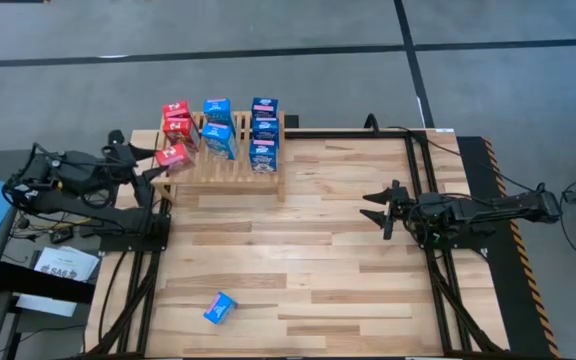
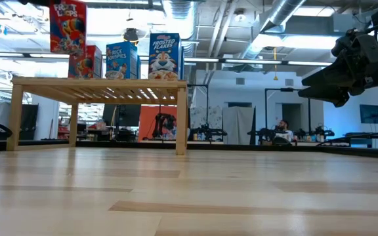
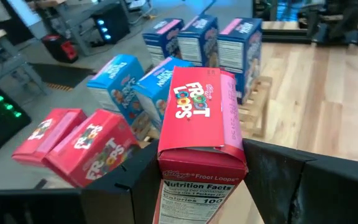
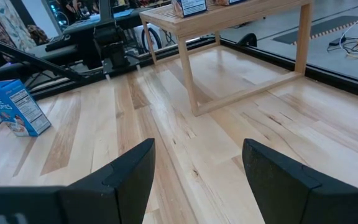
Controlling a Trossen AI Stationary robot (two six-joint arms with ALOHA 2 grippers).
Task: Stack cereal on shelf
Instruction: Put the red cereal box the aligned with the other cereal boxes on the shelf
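Cardboard Froot Loops box (image 3: 197,134) sits clamped in your left pincer (image 3: 207,186), slatted wooden shelf (image 1: 230,168) just beyond; right pincer (image 4: 197,174) gapes empty

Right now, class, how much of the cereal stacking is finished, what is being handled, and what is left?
Done: blue boxes and red boxes already sit on the shelf. In hand: the left gripper, jaws shut on a red Froot Loops box, holds it at the shelf's left end. Left: one blue box lies on the table. The right gripper waits open mid-table.
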